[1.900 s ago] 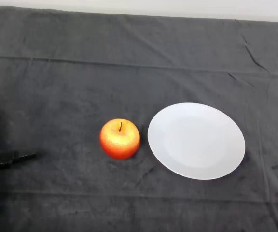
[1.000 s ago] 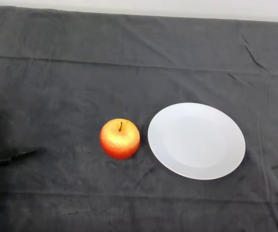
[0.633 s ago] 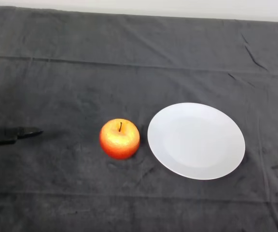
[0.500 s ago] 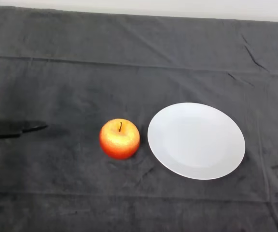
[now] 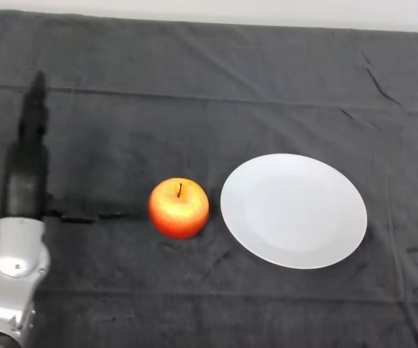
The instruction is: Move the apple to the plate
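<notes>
A red and yellow apple [image 5: 178,208] with a short stem stands on the dark cloth just left of a white plate [image 5: 294,210]. The two are close together, but they do not touch. The plate holds nothing. My left hand [image 5: 26,174] is at the left of the table, well left of the apple and apart from it. Its fingers [image 5: 35,101] point straight away from me and its thumb [image 5: 85,216] reaches right towards the apple. The hand is open and holds nothing. The silver forearm [image 5: 13,272] comes in from the lower left.
The dark cloth [image 5: 209,87] covers the whole table, with creases along the far side and at the right. A pale strip runs along the table's far edge [image 5: 267,13].
The hand was only a dark tip at the left edge. It has risen and come forward and right into view, with the silver forearm now showing. The apple and plate have not moved.
</notes>
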Robot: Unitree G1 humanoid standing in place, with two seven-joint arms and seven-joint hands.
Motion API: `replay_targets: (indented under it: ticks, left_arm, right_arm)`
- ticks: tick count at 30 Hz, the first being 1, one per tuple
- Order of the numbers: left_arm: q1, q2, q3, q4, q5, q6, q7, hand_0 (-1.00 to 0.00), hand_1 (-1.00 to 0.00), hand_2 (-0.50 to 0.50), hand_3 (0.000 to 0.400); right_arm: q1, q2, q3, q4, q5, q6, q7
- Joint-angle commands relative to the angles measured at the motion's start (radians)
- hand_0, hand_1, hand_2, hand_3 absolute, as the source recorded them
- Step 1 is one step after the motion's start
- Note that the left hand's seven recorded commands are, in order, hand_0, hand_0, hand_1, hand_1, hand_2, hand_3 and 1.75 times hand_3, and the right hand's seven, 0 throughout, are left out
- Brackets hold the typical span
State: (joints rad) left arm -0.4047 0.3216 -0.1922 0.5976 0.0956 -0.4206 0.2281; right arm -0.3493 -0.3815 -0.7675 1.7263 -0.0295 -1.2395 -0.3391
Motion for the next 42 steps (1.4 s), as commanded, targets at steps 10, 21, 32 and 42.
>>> replay_targets:
  ticks: [10, 21, 32, 42]
  left_arm:
    - [-0.044, -0.036, -0.131, 0.032, 0.003, 0.011, -0.009, 0.00, 0.00, 0.00, 0.000]
    - [-0.105, -0.054, -0.215, 0.133, -0.021, -0.008, -0.015, 0.00, 0.00, 0.00, 0.000]
    - [-0.151, -0.058, -0.256, 0.239, -0.046, -0.054, -0.009, -1.00, -1.00, 0.00, 0.400]
    - [-0.174, -0.058, -0.282, 0.245, -0.053, -0.058, 0.014, -1.00, -1.00, 0.00, 0.400]
  right_arm:
    - [0.037, 0.137, 0.0105, 0.067, 0.0189, 0.063, -0.0028]
    - [0.037, 0.137, 0.0131, 0.068, 0.0222, 0.062, -0.0020]
    - [0.036, 0.137, 0.0147, 0.070, 0.0245, 0.061, -0.0013]
    - [0.036, 0.137, 0.0156, 0.071, 0.0258, 0.060, -0.0010]
